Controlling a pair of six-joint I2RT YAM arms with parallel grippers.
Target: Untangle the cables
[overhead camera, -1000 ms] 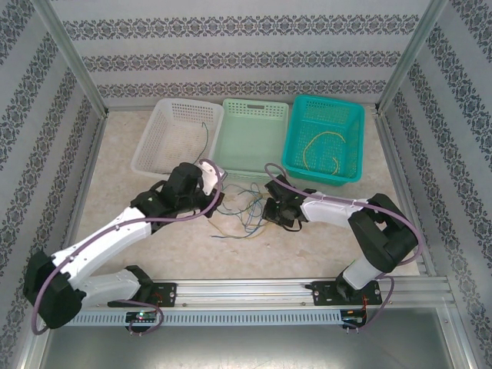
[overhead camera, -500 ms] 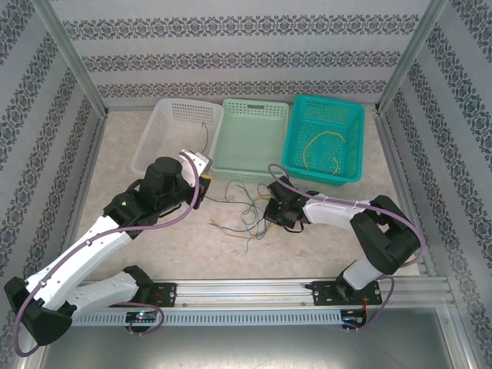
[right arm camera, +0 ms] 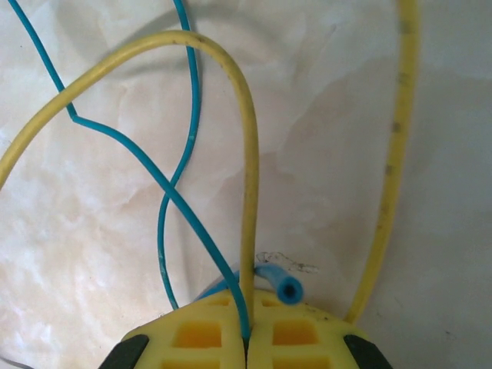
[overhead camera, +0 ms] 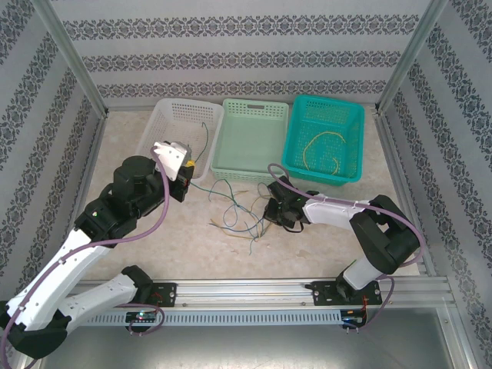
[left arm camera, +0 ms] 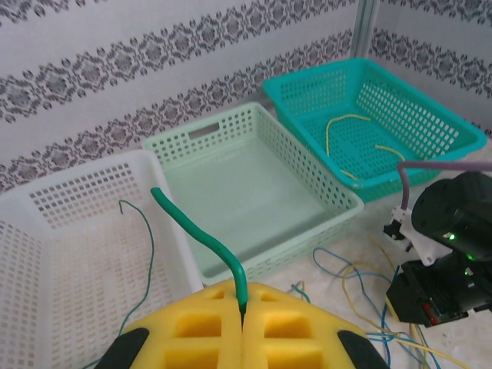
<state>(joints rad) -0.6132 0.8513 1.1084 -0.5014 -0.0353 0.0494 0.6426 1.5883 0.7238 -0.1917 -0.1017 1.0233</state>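
The left pincer (left arm camera: pixel 243 309), raised beside the white plastic mesh basket (overhead camera: pixel 173 119), is clenched on a thin green wire (left arm camera: pixel 201 240). That wire leads toward the loose tangle of thin yellow, green and blue wires (overhead camera: pixel 240 209) on the marbled tabletop (overhead camera: pixel 323 246). The right pincer (right arm camera: pixel 247 332), low at the tangle's right edge, is clamped on a thin yellow wire (right arm camera: pixel 247 196) and a thin blue wire (right arm camera: pixel 167 188).

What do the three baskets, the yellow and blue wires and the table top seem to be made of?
White basket, pale green basket and teal basket: likely moulded plastic, slightly glossy, with even grid holes. Yellow wire and blue wire: smooth, flexible plastic coating, bending in soft curves. Table top: beige marble pattern, matte; stone or printed sheet, unclear.
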